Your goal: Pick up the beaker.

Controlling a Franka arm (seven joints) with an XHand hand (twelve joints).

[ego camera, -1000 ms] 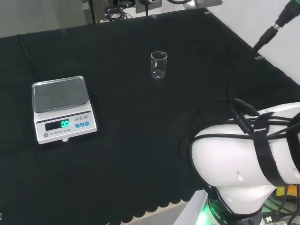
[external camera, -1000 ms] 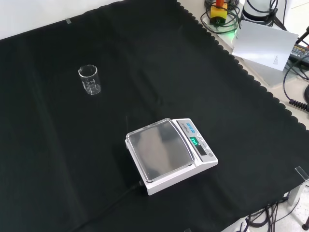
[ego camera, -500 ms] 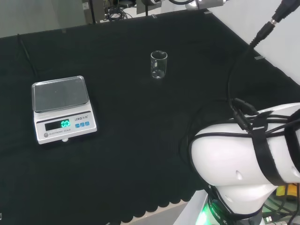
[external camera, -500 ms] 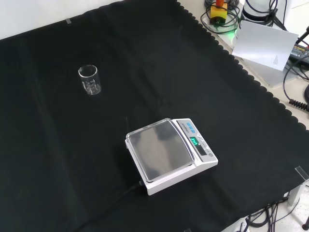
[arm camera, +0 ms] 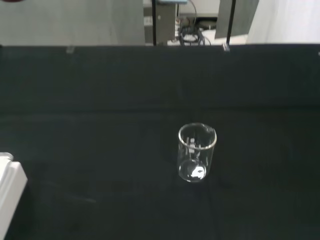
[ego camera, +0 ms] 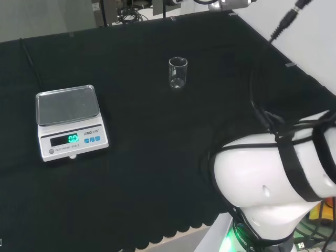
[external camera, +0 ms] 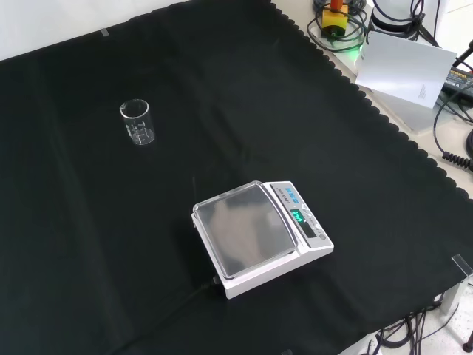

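Note:
A small clear glass beaker (ego camera: 178, 73) stands upright and alone on the black cloth, far from the arm's base in the head view. In the front view the beaker (external camera: 138, 123) is at the upper left. The wrist view looks across the cloth at the beaker (arm camera: 196, 159), still some way off, and it seems empty.
A white digital scale (ego camera: 69, 122) with a lit green display sits at the left in the head view; in the front view the scale (external camera: 260, 235) is near the middle. Its dark cable (ego camera: 29, 59) runs off over the cloth. The arm's white links (ego camera: 278, 178) fill the head view's lower right.
The arm's white link and its cables have shifted slightly in the head view. The beaker and the scale have not moved.

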